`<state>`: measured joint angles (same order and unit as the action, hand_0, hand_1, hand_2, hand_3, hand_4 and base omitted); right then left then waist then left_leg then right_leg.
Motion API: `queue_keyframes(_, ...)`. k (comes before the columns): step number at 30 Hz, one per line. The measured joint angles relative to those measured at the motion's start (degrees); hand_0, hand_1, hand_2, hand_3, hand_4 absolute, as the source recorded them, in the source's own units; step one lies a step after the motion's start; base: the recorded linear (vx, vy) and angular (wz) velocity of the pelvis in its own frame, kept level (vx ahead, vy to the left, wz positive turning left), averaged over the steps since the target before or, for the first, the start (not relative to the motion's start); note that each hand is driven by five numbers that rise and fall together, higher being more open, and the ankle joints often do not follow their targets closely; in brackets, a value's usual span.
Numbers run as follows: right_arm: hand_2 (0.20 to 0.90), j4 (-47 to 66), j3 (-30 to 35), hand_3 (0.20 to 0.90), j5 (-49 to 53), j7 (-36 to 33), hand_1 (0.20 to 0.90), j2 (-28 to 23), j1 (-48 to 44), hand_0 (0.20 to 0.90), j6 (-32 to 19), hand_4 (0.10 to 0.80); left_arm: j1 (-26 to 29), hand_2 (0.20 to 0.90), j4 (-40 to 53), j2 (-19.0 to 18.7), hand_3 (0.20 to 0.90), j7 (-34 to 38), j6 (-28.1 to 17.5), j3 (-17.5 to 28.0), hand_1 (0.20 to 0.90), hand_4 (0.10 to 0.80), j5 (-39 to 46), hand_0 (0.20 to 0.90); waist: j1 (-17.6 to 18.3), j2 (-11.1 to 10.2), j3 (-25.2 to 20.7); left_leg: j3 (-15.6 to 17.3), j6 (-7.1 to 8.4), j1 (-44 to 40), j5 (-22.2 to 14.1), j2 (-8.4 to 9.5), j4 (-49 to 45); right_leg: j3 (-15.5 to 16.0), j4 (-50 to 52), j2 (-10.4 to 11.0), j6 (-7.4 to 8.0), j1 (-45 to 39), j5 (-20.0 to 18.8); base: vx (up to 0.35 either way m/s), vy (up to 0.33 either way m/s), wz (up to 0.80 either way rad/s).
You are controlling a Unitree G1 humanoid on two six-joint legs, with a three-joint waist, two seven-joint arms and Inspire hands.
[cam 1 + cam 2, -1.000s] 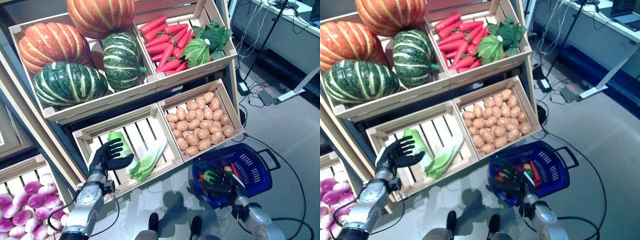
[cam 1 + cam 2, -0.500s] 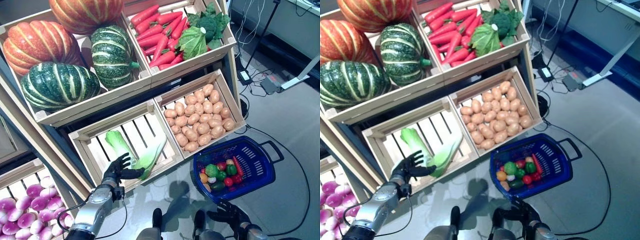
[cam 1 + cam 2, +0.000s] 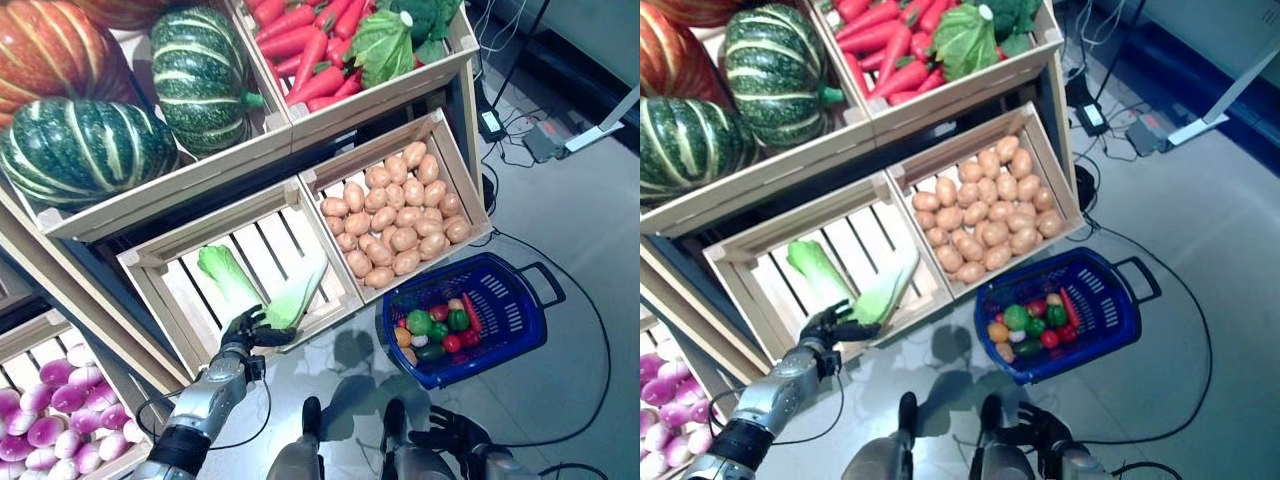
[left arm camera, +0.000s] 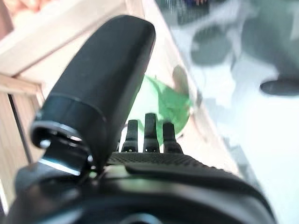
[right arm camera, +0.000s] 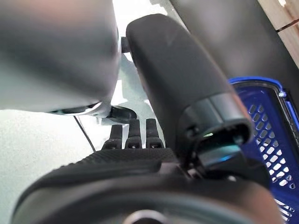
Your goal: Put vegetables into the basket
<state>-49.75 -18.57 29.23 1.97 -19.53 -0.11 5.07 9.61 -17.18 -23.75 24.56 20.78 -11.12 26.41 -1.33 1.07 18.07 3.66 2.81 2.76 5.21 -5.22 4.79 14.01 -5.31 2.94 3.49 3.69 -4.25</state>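
Crate [image 3: 160,300]: holds two leafy greens; the nearer green [image 3: 290,298] lies against the front rail.
Basket [image 3: 530,335]: on floor, part filled.
Left hand [image 3: 247,330]: fingers spread, empty, nearing green's stalk end; wrap stalk before lifting.
Right hand [image 3: 1035,428]: low, relaxed, empty.

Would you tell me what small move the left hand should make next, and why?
Probably lower the open hand onto the cabbage's stalk before closing. The left hand is open, still nearing its lower end in the slatted crate, not yet gripping, and the blue basket waits on the floor to the right.
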Motion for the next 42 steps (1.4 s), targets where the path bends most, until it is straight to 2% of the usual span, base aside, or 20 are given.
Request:
queue_keyframes(3, 0.900, -0.35, -0.50, 0.900, 0.26, -0.24, 0.900, 0.04, -1.02, 0.900, -0.10, 0.800, 1.26, 0.900, -1.02, 0.00, 0.900, 4.54, -2.48, 0.02, 0.900, 0.800, -4.25, 0.900, -0.05, -0.82, 0.77, 0.23, 0.05, 0.33, -0.01, -0.22, 0.00, -0.45, 0.01, -0.24, -0.22, 0.51, -0.14, -0.077, -0.070, -0.05)
queue_keyframes(10, 0.900, -1.25, -2.00, 0.900, 0.71, -0.42, 0.900, 0.20, -4.39, 0.900, -1.82, 0.800, 8.68, 0.900, -4.77, -0.48, 0.900, 14.33, -6.05, -0.71, 0.900, 0.800, -10.74, 0.900, 0.14, -3.60, 5.40, 0.56, 0.33, 1.81, 0.19, -0.50, -0.47, -0.80, 0.22, -0.51, -0.74, 1.95, -0.76, -0.080, -0.034, -0.03)
queue_keyframes(15, 0.900, -2.66, -2.31, 0.900, 0.99, -0.41, 0.900, 0.34, -5.72, 0.900, -3.32, 0.800, 11.85, 0.900, -6.47, -1.29, 0.900, 17.60, -7.65, -2.14, 0.900, 0.800, -14.75, 0.900, 0.40, -4.07, 7.60, 0.71, 0.38, 2.93, 0.23, -0.53, -0.50, -0.93, 0.23, -0.55, -0.78, 3.06, -0.94, -0.077, -0.010, -0.02)
queue_keyframes(21, 0.900, -2.91, -2.34, 0.900, 2.74, -0.41, 0.900, 0.34, -7.64, 0.900, -4.20, 0.800, 16.00, 0.900, -9.35, -2.70, 0.900, 20.69, -9.02, -3.08, 0.900, 0.800, -19.03, 0.900, 0.49, -4.27, 9.55, 1.13, 0.39, 4.40, 0.24, -0.56, -0.61, -1.08, 0.25, -0.56, -0.95, 4.69, -1.39, -0.061, 0.010, -0.04)
queue_keyframes(27, 0.900, -2.96, -2.53, 0.900, 2.75, -0.40, 0.900, 0.31, -9.78, 0.900, -4.65, 0.800, 20.12, 0.900, -12.89, -5.09, 0.900, 21.09, -9.09, -7.88, 0.900, 0.800, -28.07, 0.900, 0.73, -4.98, 10.24, 1.21, 0.40, 5.92, 0.26, -0.55, -0.83, -1.20, 0.26, -0.55, -0.95, 6.11, -1.57, -0.018, 0.005, 0.00)
queue_keyframes(31, 0.900, -3.04, -3.14, 0.900, 2.74, -0.40, 0.900, 0.31, -11.24, 0.900, -4.68, 0.800, 20.87, 0.900, -13.85, -6.10, 0.900, 21.17, -8.77, -9.88, 0.900, 0.800, -32.60, 0.900, 1.24, -5.34, 10.47, 1.33, 0.40, 6.42, 0.26, -0.55, -0.81, -1.29, 0.27, -0.54, -0.94, 6.73, -1.60, -0.006, 0.007, -0.02)
queue_keyframes(42, 0.900, -3.57, -4.59, 0.900, 2.74, -0.41, 0.900, 0.32, -12.31, 0.900, -5.15, 0.800, 21.90, 0.900, -16.42, -6.15, 0.900, 23.60, -9.29, -10.94, 0.900, 0.800, -33.56, 0.900, 2.19, -5.36, 10.52, 1.22, 0.41, 6.76, 0.26, -0.56, -1.07, -1.23, 0.26, -0.54, -0.94, 6.86, -1.60, 0.000, 0.000, 0.00)
